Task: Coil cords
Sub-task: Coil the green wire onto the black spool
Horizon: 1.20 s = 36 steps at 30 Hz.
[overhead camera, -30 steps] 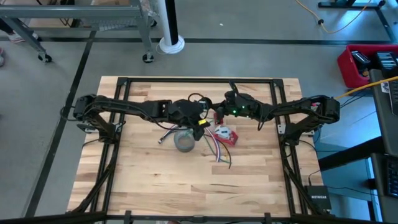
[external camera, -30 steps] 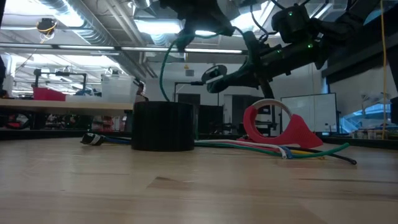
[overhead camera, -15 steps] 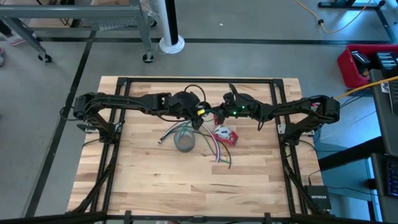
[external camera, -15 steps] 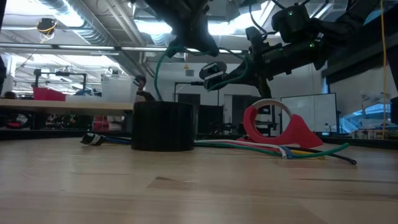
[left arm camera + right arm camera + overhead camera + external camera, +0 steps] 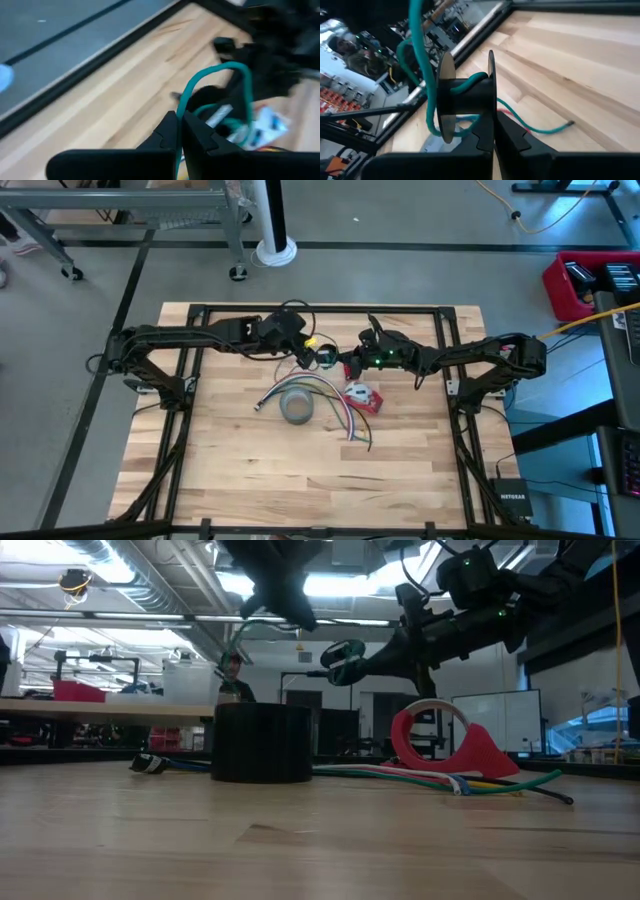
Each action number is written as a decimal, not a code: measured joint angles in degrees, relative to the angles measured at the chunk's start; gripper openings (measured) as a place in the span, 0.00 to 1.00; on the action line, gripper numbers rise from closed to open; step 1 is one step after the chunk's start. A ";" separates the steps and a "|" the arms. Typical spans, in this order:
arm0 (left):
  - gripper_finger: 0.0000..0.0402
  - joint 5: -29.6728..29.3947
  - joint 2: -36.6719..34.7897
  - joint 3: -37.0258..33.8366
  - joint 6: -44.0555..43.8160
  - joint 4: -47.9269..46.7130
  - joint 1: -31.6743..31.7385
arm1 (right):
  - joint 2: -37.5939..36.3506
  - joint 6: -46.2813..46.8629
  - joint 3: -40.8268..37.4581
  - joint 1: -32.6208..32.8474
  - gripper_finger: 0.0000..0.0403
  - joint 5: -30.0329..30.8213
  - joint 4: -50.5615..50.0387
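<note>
A thin green cord (image 5: 218, 68) runs from my left gripper (image 5: 179, 116) in an arc to a small dark spool (image 5: 466, 95) with silvery flanges, where it is wound on the core. My left gripper (image 5: 306, 346) is shut on this cord, above the table just left of the spool. My right gripper (image 5: 494, 122), also seen in the high view (image 5: 347, 364), is shut on the spool and holds it in the air over the table's far middle. In the low view the spool (image 5: 345, 653) hangs well above the wood. My left gripper pinches a single strand of the green cord (image 5: 180, 106) between its two fingertips, slanting downward. From the fingers the cord rises in a free loop, clear of the table. My right gripper pinches the edge of one of the spool's flanges (image 5: 491, 107) between its two fingers, coming nearly level from the table's right. The spool is lifted clear, its axis roughly upright.
A grey tape roll (image 5: 297, 407) stands on the table below the grippers, a red tape dispenser (image 5: 362, 397) to its right. Several loose coloured cords (image 5: 338, 415) lie fanned between and in front of them. There is bare wood toward the near edge.
My left gripper, still shut on the green cord, has swung toward the table's far edge and left, and has turned as it went. It has carried the cord's loop around the spool. My right gripper has held the spool in place.
</note>
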 joint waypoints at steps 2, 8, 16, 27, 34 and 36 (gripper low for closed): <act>0.00 -2.34 -0.60 0.00 -0.69 -2.39 0.18 | 0.00 -0.01 -0.02 0.00 0.02 0.00 1.80; 0.00 -4.91 -0.63 -0.04 -2.28 -3.70 -0.01 | 0.00 1.77 -0.02 0.00 0.02 0.00 7.10; 0.00 -4.64 -0.63 -0.04 -2.47 1.26 -3.47 | -0.02 2.18 -0.02 0.00 0.02 1.36 7.15; 0.00 -4.71 0.13 -0.04 -0.24 7.50 -4.01 | -0.02 6.34 0.01 0.04 0.02 -0.41 11.45; 0.00 -4.91 2.87 -0.03 2.58 13.36 -4.07 | 0.00 9.07 -0.06 0.02 0.02 0.09 11.89; 0.00 -4.87 2.96 -0.04 3.59 14.55 -3.95 | 0.00 9.06 -0.05 0.02 0.02 0.03 11.52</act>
